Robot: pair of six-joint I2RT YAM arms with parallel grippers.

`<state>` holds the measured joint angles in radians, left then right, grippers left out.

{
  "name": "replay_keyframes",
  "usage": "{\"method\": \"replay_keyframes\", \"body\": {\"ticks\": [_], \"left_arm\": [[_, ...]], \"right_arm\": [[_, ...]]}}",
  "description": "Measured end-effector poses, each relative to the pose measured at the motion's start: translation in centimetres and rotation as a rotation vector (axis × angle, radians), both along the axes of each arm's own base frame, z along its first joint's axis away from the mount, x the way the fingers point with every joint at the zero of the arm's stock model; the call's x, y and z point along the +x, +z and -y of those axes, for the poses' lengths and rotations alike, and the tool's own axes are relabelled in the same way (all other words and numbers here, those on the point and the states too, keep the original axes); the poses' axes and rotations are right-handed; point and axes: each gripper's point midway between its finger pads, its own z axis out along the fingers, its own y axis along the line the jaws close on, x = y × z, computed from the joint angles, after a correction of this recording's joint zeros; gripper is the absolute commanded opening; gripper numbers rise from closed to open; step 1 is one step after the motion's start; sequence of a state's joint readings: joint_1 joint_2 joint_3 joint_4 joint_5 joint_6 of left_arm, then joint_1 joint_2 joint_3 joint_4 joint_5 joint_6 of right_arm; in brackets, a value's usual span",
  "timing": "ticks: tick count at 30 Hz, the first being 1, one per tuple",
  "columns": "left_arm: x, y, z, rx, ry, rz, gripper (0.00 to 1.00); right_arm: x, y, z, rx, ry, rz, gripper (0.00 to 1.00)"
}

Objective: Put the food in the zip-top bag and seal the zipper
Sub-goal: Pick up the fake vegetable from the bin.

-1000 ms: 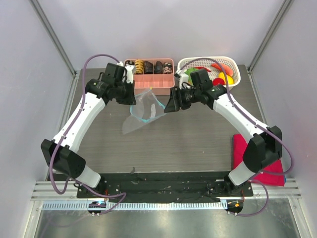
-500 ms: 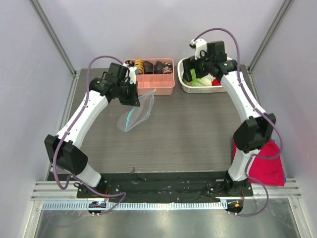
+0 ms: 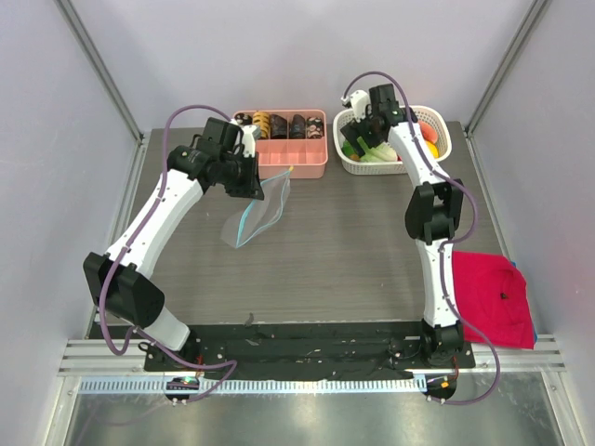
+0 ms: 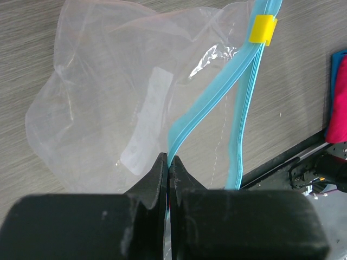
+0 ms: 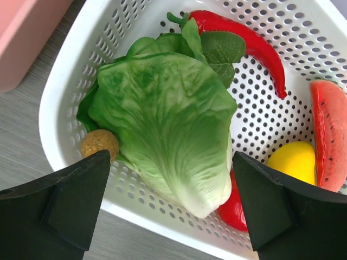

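Because the left end effector (image 4: 169,162) is clenched on only one lip of the blue zipper (image 4: 217,103), the clear bag (image 4: 108,108) hangs limp from it over the tabletop (image 3: 353,251), and its mouth may be too narrow to fill. The lettuce (image 5: 162,108) in the white basket (image 5: 76,81) is broad and thin; the right end effector (image 5: 171,179), spread wide above it, could lose it or drag the chili (image 5: 249,43) along. Pale bare walls (image 3: 279,56) enclose the grey wood-grain tabletop, which looks smooth.

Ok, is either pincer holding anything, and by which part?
Left pincer grips the zip-top bag by its zipper. Right pincer is open over the lettuce, holding nothing.
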<state>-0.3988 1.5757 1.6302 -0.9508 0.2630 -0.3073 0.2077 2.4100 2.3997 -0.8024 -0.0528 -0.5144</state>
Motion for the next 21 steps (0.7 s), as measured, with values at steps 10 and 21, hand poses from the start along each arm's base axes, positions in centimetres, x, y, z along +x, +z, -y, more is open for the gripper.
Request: {"method": "replay_keyframes", "body": {"ticks": [10,21], "left_arm": [[-0.1,0.0,0.1,-0.007,-0.002,-0.004,0.00],[-0.1,0.0,0.1,-0.007,-0.002,-0.004,0.00]], "right_arm": [[1.1,-3.2,0.0,-0.073,0.045,-0.009,0.92],[1.9,-4.3,0.3,-0.103,0.057,0.005,0.31]]}}
